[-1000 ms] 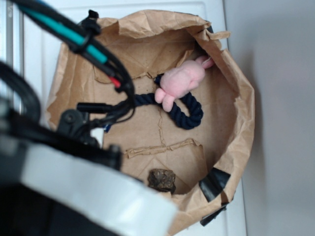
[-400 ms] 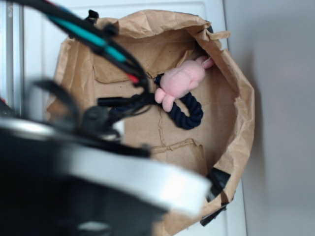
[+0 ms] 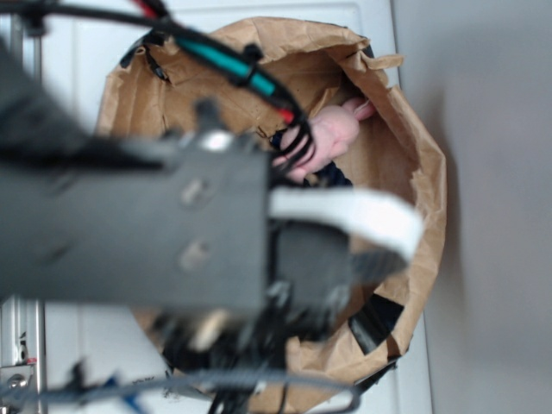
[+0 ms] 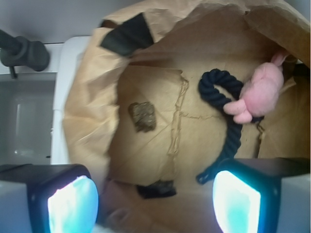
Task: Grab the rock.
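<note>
Spread wide, two fingers with glowing pale blue pads point(image 4: 73, 206) at the bottom corners of the wrist view, nothing held between them; gripper point(image 4: 154, 204) poised above the crumpled brown paper bag point(image 4: 82, 121). Just beyond, between the pads, a dark tape patch point(image 4: 156, 189) on the bag floor. Farther in, well apart from both fingers and closer to the left-hand pad's side, the rock point(image 4: 142, 116): small, lumpy, brown-grey, alone on the creased paper floor, touching nothing else. Off to the right, a dark blue twisted rope point(image 4: 221, 121) curving in a loop, with a pink plush toy point(image 4: 260, 92) lying across its far end. Farthest, another black tape patch point(image 4: 129, 34) on the bag wall. From the exterior view, blurred arm covering most of the bag, rock hidden, plush still visible.
</note>
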Controlling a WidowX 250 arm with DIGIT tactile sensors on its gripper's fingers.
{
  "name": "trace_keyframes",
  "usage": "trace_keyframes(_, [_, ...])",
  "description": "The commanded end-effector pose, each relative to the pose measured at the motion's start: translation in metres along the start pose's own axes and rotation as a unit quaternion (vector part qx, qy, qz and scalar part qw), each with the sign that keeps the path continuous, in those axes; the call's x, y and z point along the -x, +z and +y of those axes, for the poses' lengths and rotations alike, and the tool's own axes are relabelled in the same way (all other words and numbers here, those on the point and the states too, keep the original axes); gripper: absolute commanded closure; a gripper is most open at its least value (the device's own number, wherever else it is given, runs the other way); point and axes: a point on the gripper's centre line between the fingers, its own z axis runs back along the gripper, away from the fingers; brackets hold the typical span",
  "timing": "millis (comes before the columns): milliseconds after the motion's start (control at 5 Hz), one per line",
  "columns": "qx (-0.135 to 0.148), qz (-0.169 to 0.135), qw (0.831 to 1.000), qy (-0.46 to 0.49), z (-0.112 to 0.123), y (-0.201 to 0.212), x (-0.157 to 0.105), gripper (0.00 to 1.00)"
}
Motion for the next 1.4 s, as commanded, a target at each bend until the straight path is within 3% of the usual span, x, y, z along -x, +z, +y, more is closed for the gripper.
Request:
trace_keyframes(0, [0.036, -0.036, 0.998, -0.044, 0.037, -0.012, -0.023, 0.0])
trace_keyframes(200, [0.004, -0.073, 0.992, -0.102, 0.024, -0.036, -0.012, 0.0])
trace_keyframes(400, [-0.013, -0.073, 0.98, -0.185, 0.016, -0.053, -0.01, 0.0])
trace_keyframes(800, [-0.013, -0.073, 0.98, -0.185, 0.016, -0.053, -0.01, 0.0])
trace_keyframes(1000, [0.022, -0.035, 0.963, -0.266, 0.01, -0.07, -0.027, 0.0])
trace_keyframes(1200, [0.035, -0.022, 0.952, -0.303, 0.005, -0.076, -0.034, 0.0])
